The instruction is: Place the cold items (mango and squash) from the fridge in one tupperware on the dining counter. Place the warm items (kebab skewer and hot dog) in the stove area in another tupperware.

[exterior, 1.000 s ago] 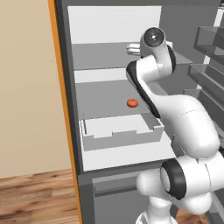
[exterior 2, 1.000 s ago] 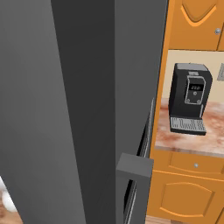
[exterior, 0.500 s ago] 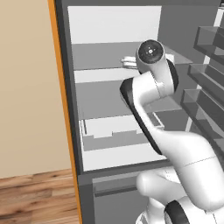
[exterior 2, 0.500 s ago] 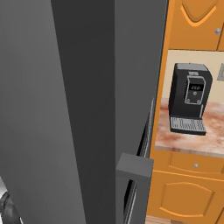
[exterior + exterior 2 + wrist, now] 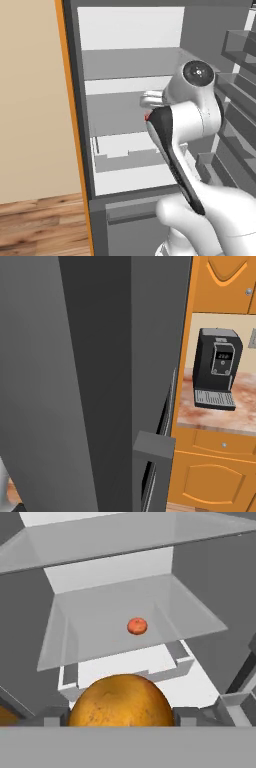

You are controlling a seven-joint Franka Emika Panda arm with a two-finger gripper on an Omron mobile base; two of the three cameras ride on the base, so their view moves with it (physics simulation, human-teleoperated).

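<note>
Gripping a round orange fruit [image 5: 120,701], likely the mango, the gripper [image 5: 120,714] had its jaws spread wide, one dark fingertip [image 5: 52,716] pressed on each side of it. Fruit sat low in hand view, close to camera. Past it, a small red-orange item [image 5: 137,626] lay alone on a glass shelf [image 5: 95,637] inside the fridge [image 5: 210,587], well apart from the hand; can't tell what it was. White drawer [image 5: 170,662] sat under that shelf. Left base view showed the arm [image 5: 185,120] reaching into the fridge, orange side panel [image 5: 70,125] at left. Right base view had the grey door [image 5: 95,381] and a black coffee machine [image 5: 216,376] on a marbled counter [image 5: 235,411]
</note>
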